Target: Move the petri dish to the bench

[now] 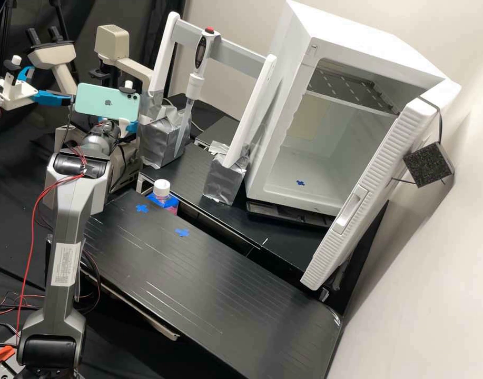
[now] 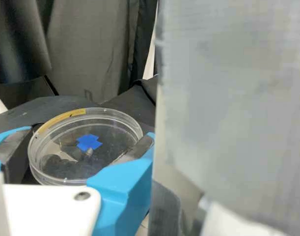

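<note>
Just dish-wide, petri dish point(image 2: 86, 146) in end effector point(image 1: 130, 126).

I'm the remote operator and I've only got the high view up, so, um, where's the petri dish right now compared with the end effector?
Observer: In the wrist view, the petri dish is right at the end effector.
Operator: Can you see through the dish to anything?
Observer: Yes, a blue cross is visible through its clear middle.
Operator: Anything on the dish that would help me recognise it?
Observer: A yellowish strip runs along part of its rim.
</note>
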You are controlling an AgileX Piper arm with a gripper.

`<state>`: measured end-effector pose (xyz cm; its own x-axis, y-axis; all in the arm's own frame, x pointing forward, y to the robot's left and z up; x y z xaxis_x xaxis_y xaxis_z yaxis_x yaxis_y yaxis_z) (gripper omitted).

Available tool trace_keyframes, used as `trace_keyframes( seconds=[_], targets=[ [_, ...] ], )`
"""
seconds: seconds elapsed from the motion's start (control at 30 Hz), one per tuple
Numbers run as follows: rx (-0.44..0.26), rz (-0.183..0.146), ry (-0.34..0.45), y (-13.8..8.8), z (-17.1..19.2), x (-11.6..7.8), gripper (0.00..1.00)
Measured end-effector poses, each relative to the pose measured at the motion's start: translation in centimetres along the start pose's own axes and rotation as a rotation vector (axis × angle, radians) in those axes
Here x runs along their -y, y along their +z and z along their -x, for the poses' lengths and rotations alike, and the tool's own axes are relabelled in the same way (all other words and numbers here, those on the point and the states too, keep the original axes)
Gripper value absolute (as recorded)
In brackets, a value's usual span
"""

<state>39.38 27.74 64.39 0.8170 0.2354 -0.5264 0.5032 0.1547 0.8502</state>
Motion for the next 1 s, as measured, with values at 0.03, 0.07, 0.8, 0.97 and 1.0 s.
trace_keyframes(
  seconds=[0.03, 0.07, 0.8, 0.97, 1.0],
  targets=[
    [-0.003, 0.000, 0.000, 0.0, 0.2, 0.0, 0.00],
    [-0.005, -0.005, -0.005, 0.0, 0.5, 0.0, 0.00],
    [-0.168, 0.108, 0.011, -3.2, 8.9, 1.1, 0.00],
    [-0.176, 0.144, 0.015, -2.8, 9.4, 1.9, 0.00],
    [-0.174, 0.145, 0.010, -2.7, 9.5, 2.1, 0.00]
  ],
)
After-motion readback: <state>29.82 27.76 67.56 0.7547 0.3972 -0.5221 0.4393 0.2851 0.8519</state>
